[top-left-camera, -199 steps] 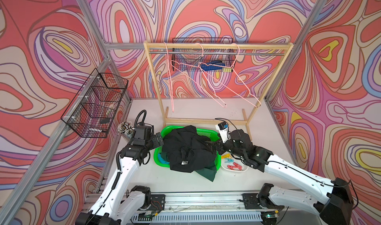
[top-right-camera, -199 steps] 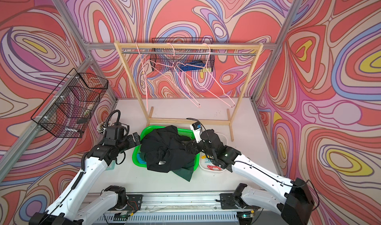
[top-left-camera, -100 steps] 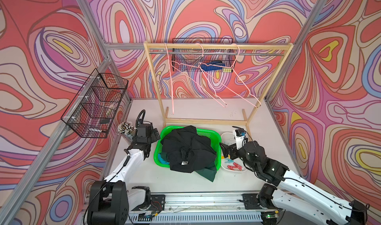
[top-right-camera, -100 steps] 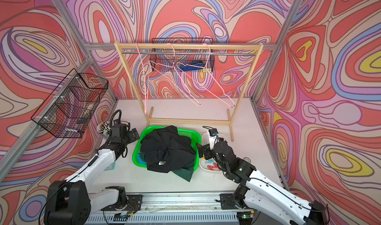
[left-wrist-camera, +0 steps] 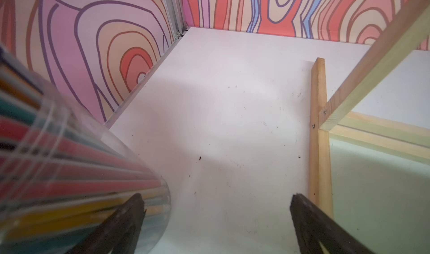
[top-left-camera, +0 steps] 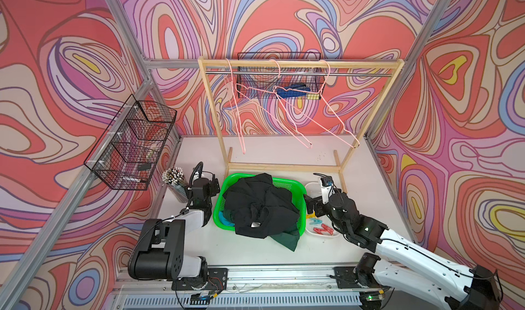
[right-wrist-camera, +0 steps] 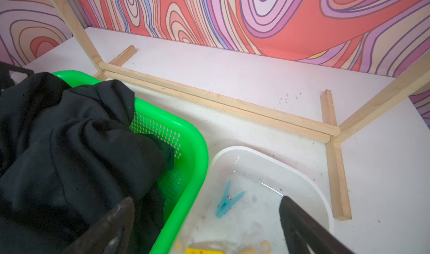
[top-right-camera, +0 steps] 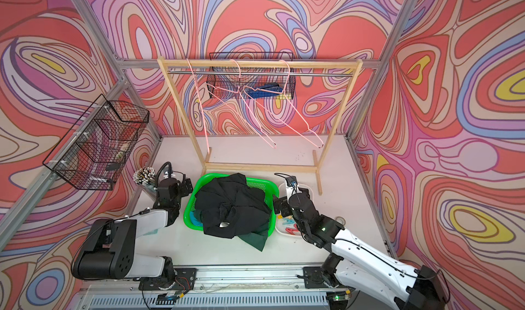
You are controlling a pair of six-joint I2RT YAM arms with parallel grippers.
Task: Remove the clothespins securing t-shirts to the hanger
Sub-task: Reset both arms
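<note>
Black-topped t-shirts (top-left-camera: 261, 209) heaped in green basket (top-left-camera: 287, 185), lower centre of a top view, clear of bare pink hangers (top-left-camera: 293, 117) above. Clothespins (top-left-camera: 322, 229) pooled in white tray (right-wrist-camera: 256, 169) beside it, likely as collection point. Tools spread and empty: left tool (left-wrist-camera: 216, 200) near pencil cup (left-wrist-camera: 69, 171), right tool (right-wrist-camera: 206, 204) over tray. No readable writing.

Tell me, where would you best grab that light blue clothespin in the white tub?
Across the narrow middle of the light blue clothespin, near its metal spring, coming straight down from above. It lies flat on the floor of the white tub, whose walls would likely block a sideways reach, and nothing touches it, so there is room on both sides.
</note>
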